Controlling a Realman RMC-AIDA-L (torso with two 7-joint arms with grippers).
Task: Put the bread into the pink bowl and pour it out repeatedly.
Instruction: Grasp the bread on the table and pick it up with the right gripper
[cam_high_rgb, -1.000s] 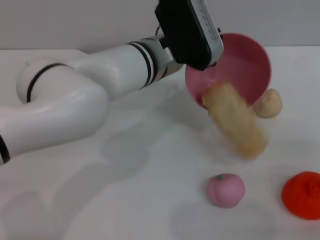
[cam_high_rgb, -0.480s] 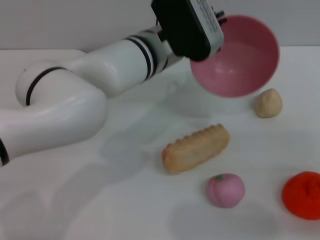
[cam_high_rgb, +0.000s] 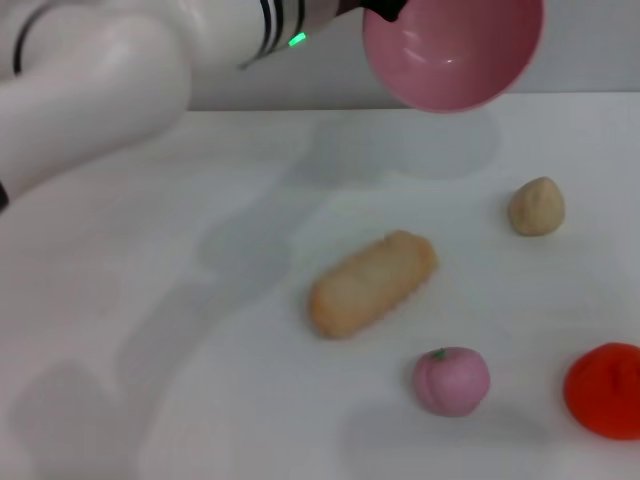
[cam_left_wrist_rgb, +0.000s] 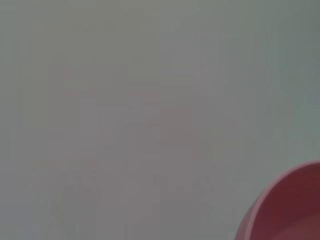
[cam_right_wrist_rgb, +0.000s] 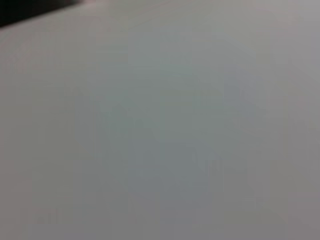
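The pink bowl (cam_high_rgb: 452, 50) hangs in the air at the top of the head view, tilted with its empty inside facing me. My left gripper (cam_high_rgb: 385, 10) holds it at its left rim; only a dark sliver of the gripper shows at the frame's top edge. The bowl's rim also shows in the left wrist view (cam_left_wrist_rgb: 290, 210). The bread (cam_high_rgb: 370, 283) lies on the white table below the bowl, slanted, its plain pale side up. The right gripper is out of view.
A small beige egg-shaped lump (cam_high_rgb: 536, 207) lies right of the bread. A pink peach-like ball (cam_high_rgb: 451, 380) and an orange-red toy (cam_high_rgb: 604, 389) lie near the front right. My left arm (cam_high_rgb: 120, 70) fills the upper left.
The bread fell out of the tilted bowl, landed on the table and rolled onto its ridged side. My left arm lifted the bowl higher.
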